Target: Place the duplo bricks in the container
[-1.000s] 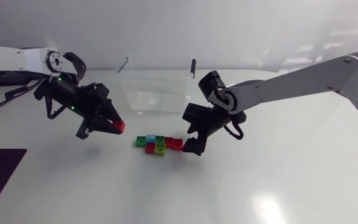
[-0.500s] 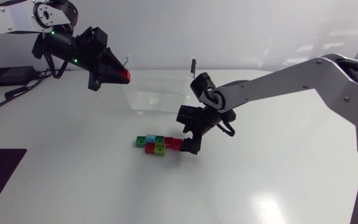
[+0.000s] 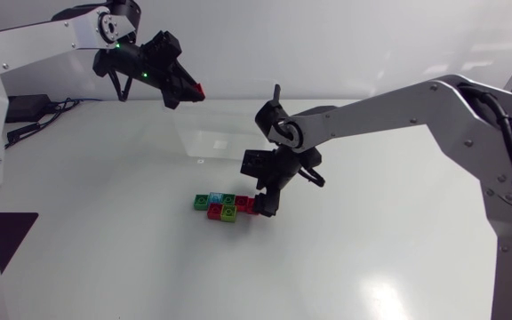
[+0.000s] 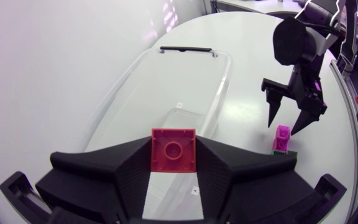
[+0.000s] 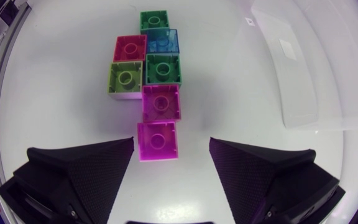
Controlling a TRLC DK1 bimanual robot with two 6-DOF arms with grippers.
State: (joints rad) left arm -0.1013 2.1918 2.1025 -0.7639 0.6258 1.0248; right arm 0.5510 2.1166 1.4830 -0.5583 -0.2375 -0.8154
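Within the left hand (image 3: 196,90) sits a red brick (image 4: 173,149), clamped.

My white table (image 3: 372,258) carries a clear container (image 3: 225,142) standing upright toward its far side, with black handles on its rim. In front of it and apart from it, the duplo bricks (image 3: 228,206) lie upside down in one tight cluster, touching each other: a dark green brick (image 5: 154,20), a blue brick (image 5: 162,40), a red brick (image 5: 131,48), a green brick (image 5: 163,68), a lime brick (image 5: 125,78) and two pink bricks (image 5: 161,102) at one end.
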